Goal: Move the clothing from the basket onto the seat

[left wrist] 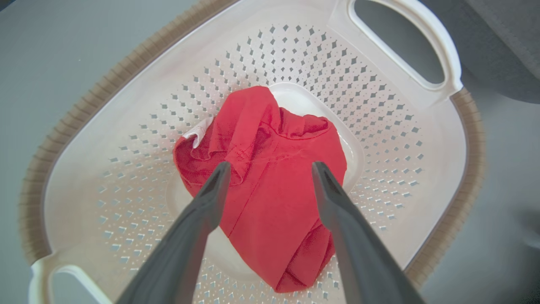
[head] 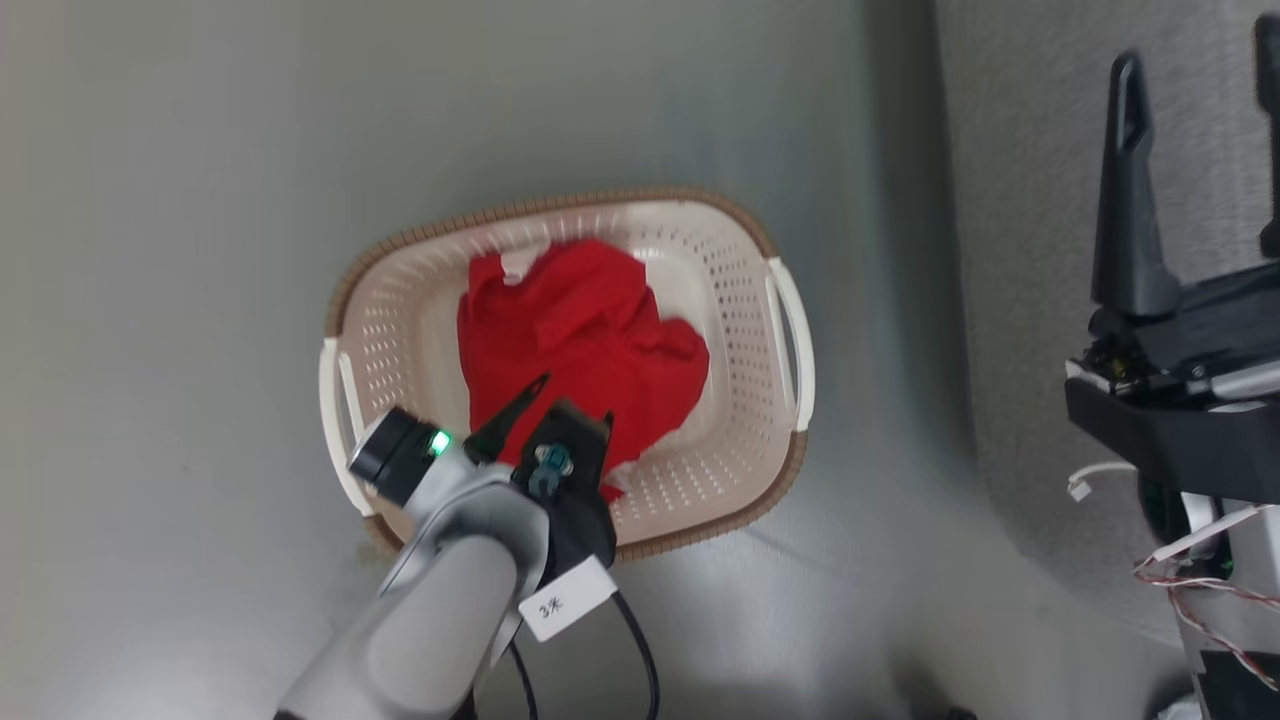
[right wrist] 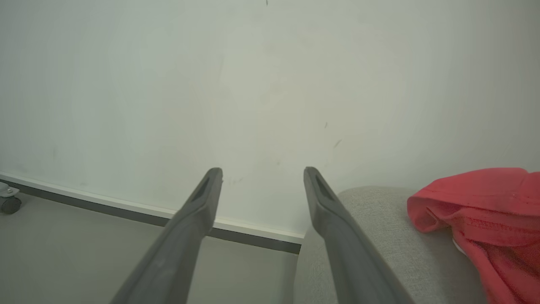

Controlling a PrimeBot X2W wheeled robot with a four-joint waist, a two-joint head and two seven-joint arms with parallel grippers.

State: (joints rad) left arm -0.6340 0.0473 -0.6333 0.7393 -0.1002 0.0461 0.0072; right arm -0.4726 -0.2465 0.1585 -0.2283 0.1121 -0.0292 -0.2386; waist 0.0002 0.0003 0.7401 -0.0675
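A crumpled red garment (head: 580, 335) lies in the cream perforated basket (head: 730, 300) on the floor. My left gripper (head: 570, 395) hangs open just above its near side. In the left wrist view its fingers (left wrist: 211, 194) straddle the red garment (left wrist: 270, 185) inside the basket (left wrist: 379, 109), with no cloth pinched between them. My right gripper (head: 1200, 120) stands open over the grey seat (head: 1010, 250) at the right. In the right wrist view the right gripper (right wrist: 262, 177) is empty, and a second red garment (right wrist: 485, 211) lies on the seat (right wrist: 392, 236).
Grey floor (head: 200, 250) surrounds the basket. A pale wall (right wrist: 211, 84) with a dark baseboard (right wrist: 126, 213) stands beyond the seat, and a caster wheel (right wrist: 9, 203) shows at its left. Loose wires (head: 1200, 590) hang by my right arm.
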